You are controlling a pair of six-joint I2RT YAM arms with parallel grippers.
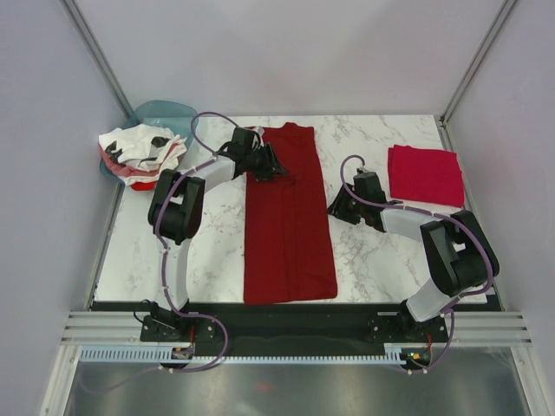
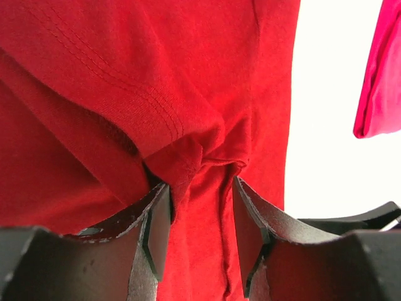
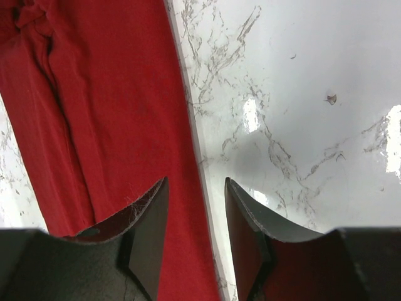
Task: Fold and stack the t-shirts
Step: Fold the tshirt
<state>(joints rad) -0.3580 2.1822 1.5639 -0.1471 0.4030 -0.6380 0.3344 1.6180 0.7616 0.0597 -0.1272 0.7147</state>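
Maroon t-shirt (image 1: 286, 234): folded to a long strip, running from the near edge of the marble table (image 1: 373, 260) to its far edge, with open marble on both sides.
My right pincer (image 3: 196, 183): half spread, holding nothing, straddling the strip's right edge.
My left pincer (image 2: 200, 188): half spread, midway across the strip, short of its far end, cloth puckered between the fingers.
Far right: folded crimson t-shirt (image 1: 425, 173), well apart.
Far left: white t-shirts (image 1: 139, 152) heaped in a teal basin (image 1: 165, 111).

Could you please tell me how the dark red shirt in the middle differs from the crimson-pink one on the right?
The dark maroon-red t-shirt lies as a long strip down the middle; the crimson-pink t-shirt is folded into a compact square at the right. The maroon one is darker and covers more surface. Both lie flat on the marble table.
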